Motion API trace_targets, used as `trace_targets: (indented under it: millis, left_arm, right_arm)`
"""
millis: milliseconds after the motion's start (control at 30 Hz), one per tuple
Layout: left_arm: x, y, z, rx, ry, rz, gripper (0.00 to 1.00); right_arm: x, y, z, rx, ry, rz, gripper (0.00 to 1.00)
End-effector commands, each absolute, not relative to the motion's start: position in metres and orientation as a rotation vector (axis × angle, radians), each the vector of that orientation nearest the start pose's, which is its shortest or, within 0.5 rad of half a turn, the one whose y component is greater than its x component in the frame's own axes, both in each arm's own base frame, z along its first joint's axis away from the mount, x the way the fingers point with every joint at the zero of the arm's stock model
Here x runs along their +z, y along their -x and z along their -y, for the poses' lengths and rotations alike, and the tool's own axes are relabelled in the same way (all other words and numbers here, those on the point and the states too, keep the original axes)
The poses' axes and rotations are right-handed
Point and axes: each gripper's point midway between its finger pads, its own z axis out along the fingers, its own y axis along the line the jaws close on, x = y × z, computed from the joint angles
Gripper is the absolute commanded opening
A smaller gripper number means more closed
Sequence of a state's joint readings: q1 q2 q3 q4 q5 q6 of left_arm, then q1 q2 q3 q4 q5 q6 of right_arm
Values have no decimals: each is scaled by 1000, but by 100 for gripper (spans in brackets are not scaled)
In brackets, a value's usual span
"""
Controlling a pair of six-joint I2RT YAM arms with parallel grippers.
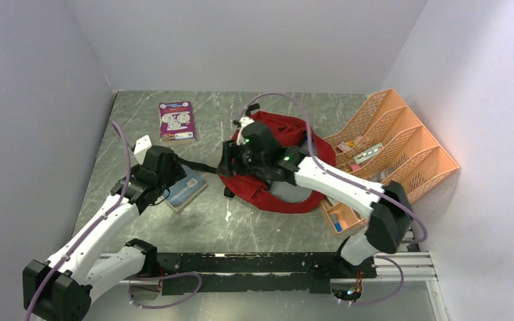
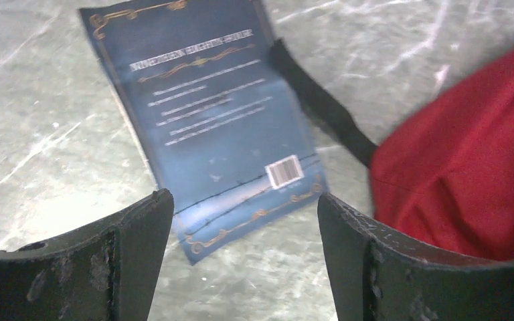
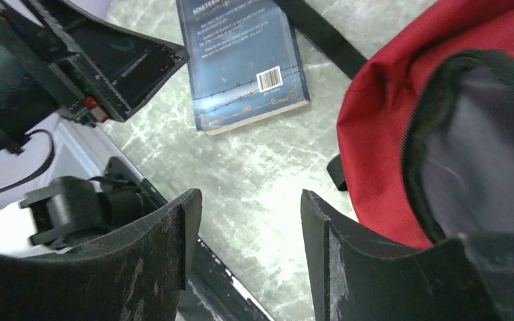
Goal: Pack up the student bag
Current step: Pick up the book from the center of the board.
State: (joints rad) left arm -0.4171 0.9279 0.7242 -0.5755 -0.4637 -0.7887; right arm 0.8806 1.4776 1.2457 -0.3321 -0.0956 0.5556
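Slumped centre-right on the grey tabletop: red backpack, mouth unzipped to grey lining, black strap trailing left to the edge of a blue book lying back cover up. Above that book, left tool spread wide, gripping nothing. Beside the backpack's open rim, right tool likewise parted and empty. Orange desk tray just right of the backpack.

Blue book: "Nineteen Eighty-Four" (blurred)
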Motion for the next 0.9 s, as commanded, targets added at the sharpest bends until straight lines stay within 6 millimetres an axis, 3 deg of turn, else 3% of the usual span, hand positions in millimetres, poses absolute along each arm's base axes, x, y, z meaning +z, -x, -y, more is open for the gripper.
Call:
trace_targets:
  millis: [0, 200, 467, 633, 867]
  left_arm:
    - [111, -250, 31, 35, 763, -2194, 83]
    - [77, -239, 12, 89, 840, -2231, 83]
    - [37, -235, 19, 10, 908, -2285, 82]
    - [29, -242, 24, -38, 923, -2275, 77]
    - [16, -238, 22, -55, 956, -2279, 63]
  right_arm:
    - [193, -249, -404, 965, 550, -2250, 59]
    - [144, -262, -434, 955, 611, -2307, 59]
    - [88, -280, -466, 933, 690, -2367, 60]
    - [60, -292, -471, 875, 688, -2390, 61]
    - [41, -305, -469, 844, 672, -2401, 62]
